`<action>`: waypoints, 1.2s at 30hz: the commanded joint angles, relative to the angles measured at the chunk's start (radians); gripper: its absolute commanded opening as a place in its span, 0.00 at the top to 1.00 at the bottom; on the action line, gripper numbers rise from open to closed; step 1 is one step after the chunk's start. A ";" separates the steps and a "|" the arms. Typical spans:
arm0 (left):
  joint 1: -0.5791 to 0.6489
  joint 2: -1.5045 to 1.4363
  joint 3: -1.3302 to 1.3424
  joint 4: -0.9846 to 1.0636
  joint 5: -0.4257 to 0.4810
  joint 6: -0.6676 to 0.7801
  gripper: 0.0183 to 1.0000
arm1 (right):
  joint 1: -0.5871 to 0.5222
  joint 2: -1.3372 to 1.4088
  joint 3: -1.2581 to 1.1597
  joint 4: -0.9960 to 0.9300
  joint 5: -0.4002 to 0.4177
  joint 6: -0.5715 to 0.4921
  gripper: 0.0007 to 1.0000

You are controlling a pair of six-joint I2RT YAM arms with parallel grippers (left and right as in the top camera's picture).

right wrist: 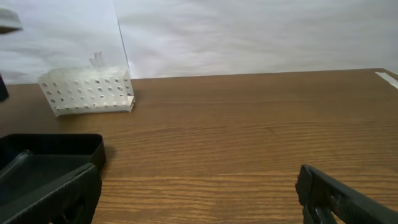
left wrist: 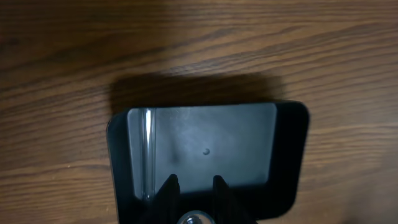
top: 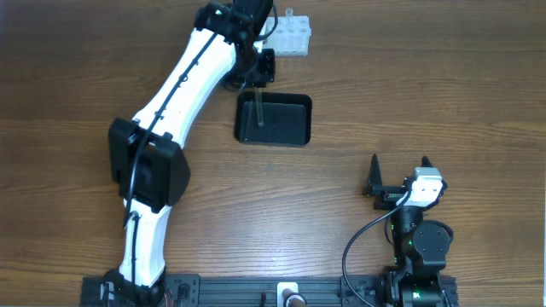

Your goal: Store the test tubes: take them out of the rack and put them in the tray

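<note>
**Left gripper over tray, tube pinched**

Left gripper (left wrist: 193, 183) looks closed on an upright test tube (left wrist: 194, 218), held above the black tray (left wrist: 292, 155) at upper centre, likely for release. A second tube (left wrist: 148, 149) lies along the tray's left wall. The rack (top: 290, 38) stands just above. Right gripper (top: 398, 173) is open, idle at lower right.

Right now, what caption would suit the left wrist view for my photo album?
Left gripper hovering above a black tray with one test tube lying along a side wall.

The left arm (top: 183, 85) stretches far out, left hand (left wrist: 194, 185) pinched narrow, while the right arm (top: 418, 232) sits folded, right hand (top: 399, 172) spread wide.
</note>
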 commanded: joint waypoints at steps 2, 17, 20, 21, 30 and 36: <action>0.005 0.063 0.010 0.007 -0.014 0.016 0.93 | -0.006 -0.009 -0.005 -0.003 -0.008 -0.001 0.01; 0.004 0.165 0.010 0.019 -0.014 0.016 0.93 | -0.006 -0.009 -0.005 -0.003 -0.008 -0.001 0.01; 0.003 0.179 0.010 0.023 -0.014 0.016 0.93 | -0.006 -0.009 -0.005 -0.003 -0.008 -0.001 0.01; 0.003 0.182 0.010 0.027 -0.014 0.016 0.93 | -0.006 -0.009 -0.005 -0.003 -0.008 -0.001 0.01; 0.003 0.210 0.010 0.070 -0.014 0.016 0.93 | -0.006 -0.009 -0.005 -0.003 -0.008 -0.001 0.01; 0.003 0.230 0.010 0.071 -0.014 0.016 0.93 | -0.006 -0.009 -0.005 -0.003 -0.008 -0.001 0.01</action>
